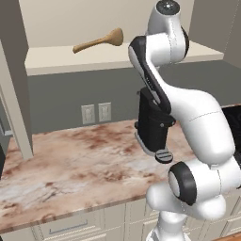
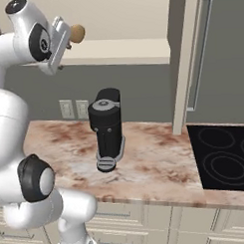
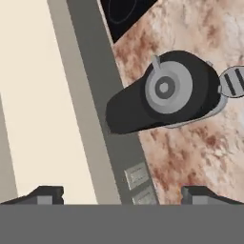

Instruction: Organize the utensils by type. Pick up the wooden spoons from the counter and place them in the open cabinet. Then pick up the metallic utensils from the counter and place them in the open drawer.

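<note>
A tan wooden spoon (image 1: 99, 41) lies on the shelf of the open cabinet (image 1: 70, 59), bowl to the right and handle to the left. Its round bowl (image 2: 77, 33) peeks out just past my raised hand in the right base view. My gripper (image 3: 123, 195) is open with nothing between its fingertips (image 3: 45, 194). It hangs high by the shelf's front edge (image 3: 81, 95) and looks down on the counter (image 3: 200, 143). The reddish-brown marbled counter (image 1: 70, 160) bears no utensils where it shows. The metallic utensils and the open drawer are out of view.
A black coffee machine (image 1: 153, 124) stands on the counter under my hand, against the grey wall with two outlets (image 1: 96, 113). A black cooktop (image 2: 222, 158) lies to the right. The cabinet's side panels (image 1: 14, 94) (image 2: 182, 67) hang at both sides.
</note>
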